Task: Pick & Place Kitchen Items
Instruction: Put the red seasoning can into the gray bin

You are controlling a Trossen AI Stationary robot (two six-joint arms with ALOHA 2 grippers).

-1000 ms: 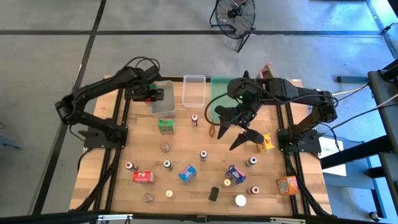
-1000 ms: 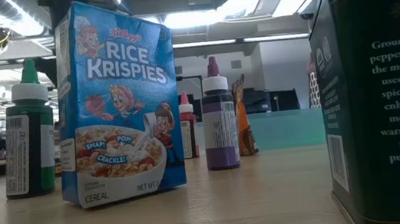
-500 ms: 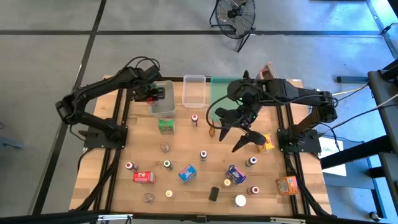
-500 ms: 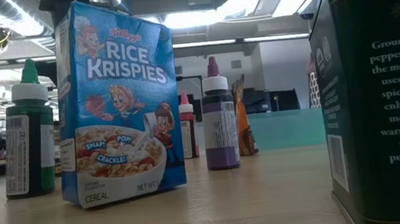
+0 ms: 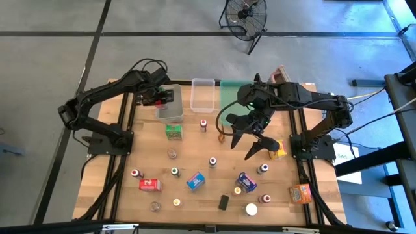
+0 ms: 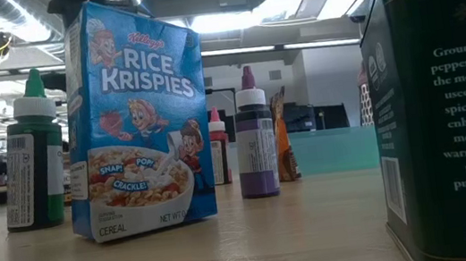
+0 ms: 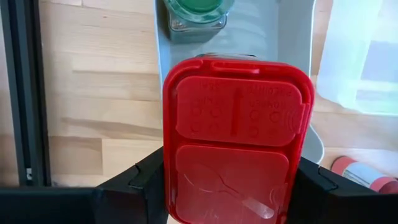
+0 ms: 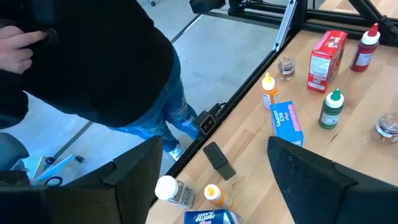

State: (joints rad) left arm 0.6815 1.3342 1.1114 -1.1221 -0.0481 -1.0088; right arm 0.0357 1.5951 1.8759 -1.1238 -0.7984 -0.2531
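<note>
Near edge I saw the loose kitchen items: black tin [image 6: 455,101], Rice Krispies box [image 6: 134,121], green bottle [image 6: 31,157], purple bottle [image 6: 255,137]. Mid-table, my right gripper [image 5: 250,138] hovered with jaws spread, holding nothing. At the far side, left gripper [image 7: 230,186] clamped a red-lidded container [image 7: 235,137] over the grey bin [image 5: 170,110].

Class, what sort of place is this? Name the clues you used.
Probably a robotics lab or workshop: a bare concrete floor, a floor fan, and a framed wooden table with two mounted arms.
</note>
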